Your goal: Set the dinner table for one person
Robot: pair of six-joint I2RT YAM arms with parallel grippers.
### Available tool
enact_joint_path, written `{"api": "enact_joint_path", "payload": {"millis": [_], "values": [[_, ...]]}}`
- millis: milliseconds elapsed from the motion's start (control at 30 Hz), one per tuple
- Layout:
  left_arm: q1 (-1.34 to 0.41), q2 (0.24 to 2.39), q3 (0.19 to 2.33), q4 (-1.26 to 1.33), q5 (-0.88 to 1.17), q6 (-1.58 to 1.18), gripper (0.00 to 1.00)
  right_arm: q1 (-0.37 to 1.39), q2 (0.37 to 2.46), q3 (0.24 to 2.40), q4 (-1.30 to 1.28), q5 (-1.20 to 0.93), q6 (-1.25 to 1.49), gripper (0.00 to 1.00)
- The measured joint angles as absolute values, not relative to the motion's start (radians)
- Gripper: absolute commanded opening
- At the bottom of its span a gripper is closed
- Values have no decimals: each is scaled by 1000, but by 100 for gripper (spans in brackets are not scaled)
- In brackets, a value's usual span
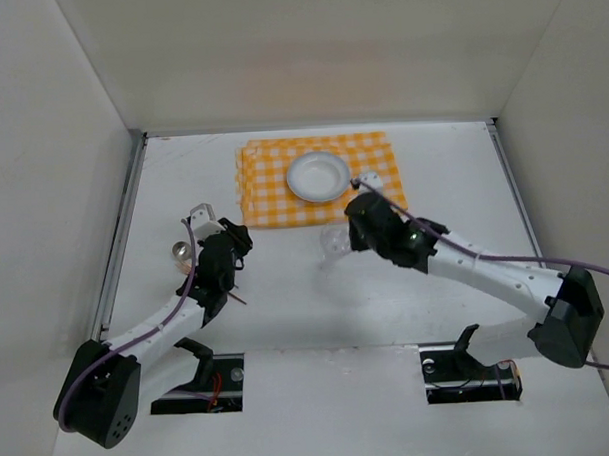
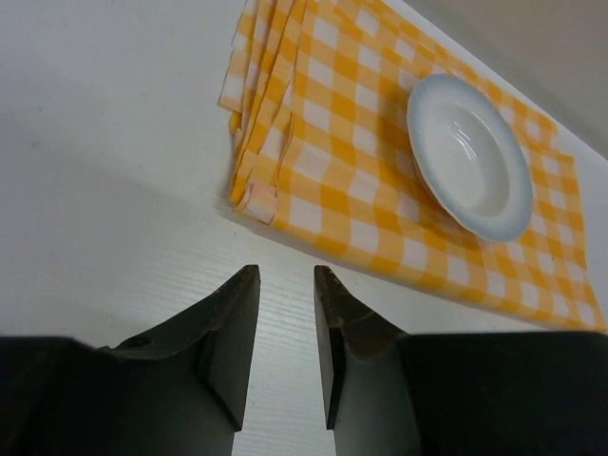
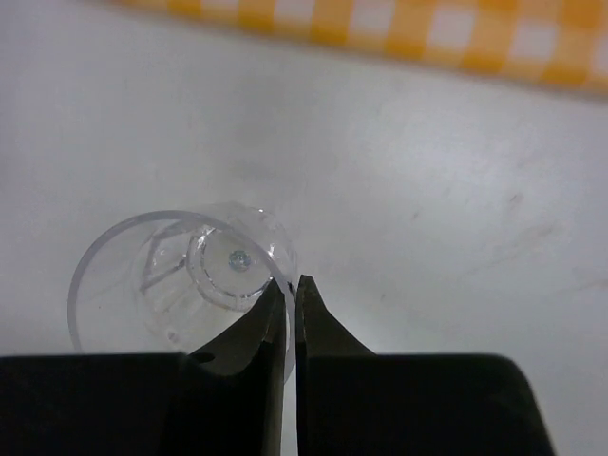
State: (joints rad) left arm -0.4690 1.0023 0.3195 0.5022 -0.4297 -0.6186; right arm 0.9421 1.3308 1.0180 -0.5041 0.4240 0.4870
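Right gripper (image 3: 291,283) is seen with its jaws drawn to a thin slit at the rim of a clear cup (image 3: 142,275), whose wall appears to be pinched between them. The left gripper (image 2: 286,275) is held with jaws a little apart and nothing between them, over bare surface just short of the near-left corner of a checked cloth (image 2: 351,190). Beneath everything the dinner table (image 1: 463,182) is spread, filling the overhead view from the arm bases to the far wall. It is judged rigid, heavy and fixed, a thing to be set upon rather than lifted, so no hold on it is called for. Its smooth matte face is likely to let light pieces slide if nudged. White panels (image 1: 279,59) are set round three sides, and a metal strip (image 1: 124,224) is run along the left edge. The cloth is laid at the far centre, soft and liable to ruck if dragged. A white plate (image 1: 318,175) is placed on it, stiff, breakable, and best taken at the rim. The cup, apparently upright near the cloth's near edge, is judged light, slippery and easily crushed, so a gentle pinch is suited. A small round object (image 1: 182,254) is noted beside the left arm, too small to be identified.
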Motion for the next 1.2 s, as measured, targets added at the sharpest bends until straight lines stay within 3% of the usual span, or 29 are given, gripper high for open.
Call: {"api": "enact_joint_path", "payload": {"millis": [200, 467, 733, 1200], "values": [[-469, 998, 319, 498, -432, -619, 28, 614, 1422, 1319, -431, 439, 410, 0], [-469, 989, 319, 492, -432, -620, 28, 341, 1878, 1776, -420, 398, 390, 0], [-469, 1008, 319, 489, -432, -620, 28, 300, 2202, 2100, -535, 377, 397, 0], [-469, 1019, 319, 489, -432, -620, 28, 287, 2359, 2262, -625, 378, 405, 0]]}}
